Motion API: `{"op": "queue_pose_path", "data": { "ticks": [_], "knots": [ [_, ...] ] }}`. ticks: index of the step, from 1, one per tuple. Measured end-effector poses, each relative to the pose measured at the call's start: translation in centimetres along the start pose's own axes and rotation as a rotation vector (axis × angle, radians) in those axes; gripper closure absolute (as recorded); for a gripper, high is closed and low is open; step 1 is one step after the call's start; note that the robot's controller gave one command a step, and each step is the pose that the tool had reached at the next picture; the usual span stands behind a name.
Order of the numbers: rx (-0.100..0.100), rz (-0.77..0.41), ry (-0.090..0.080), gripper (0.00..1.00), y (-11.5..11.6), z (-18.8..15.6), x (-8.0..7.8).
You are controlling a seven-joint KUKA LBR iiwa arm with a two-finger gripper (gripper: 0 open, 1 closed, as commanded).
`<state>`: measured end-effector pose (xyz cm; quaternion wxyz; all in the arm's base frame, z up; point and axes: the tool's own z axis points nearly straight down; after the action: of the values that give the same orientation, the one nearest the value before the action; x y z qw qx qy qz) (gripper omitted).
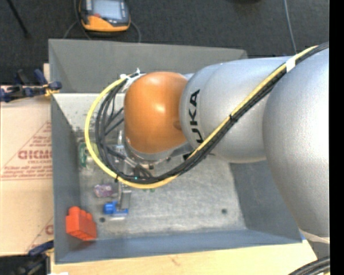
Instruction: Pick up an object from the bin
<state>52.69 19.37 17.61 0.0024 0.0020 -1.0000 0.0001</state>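
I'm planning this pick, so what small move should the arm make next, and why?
Probably a slight shift toward the view's left, to centre the gripper over the small blue piece. It sits just right of that piece, low in the bin; the orange block lies apart in the lower-left corner.

A single camera looks down into the grey metal bin (pixel 160 55) from above, tilted slightly to one side. It sits close, the bin's walls spanning most of the view and the arm (pixel 258 107) reaching in from the right.
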Motion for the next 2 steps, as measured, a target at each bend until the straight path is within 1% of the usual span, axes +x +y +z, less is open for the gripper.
{"op": "queue_pose_path", "data": {
  "ticks": [1, 2],
  "knots": [
    [0.0, -0.403, -0.001, 0.0, -1.41, 10.47, -0.77],
    [0.0, -0.398, -0.009, 1.0, -1.49, 10.19, -1.06]
  ]
}}
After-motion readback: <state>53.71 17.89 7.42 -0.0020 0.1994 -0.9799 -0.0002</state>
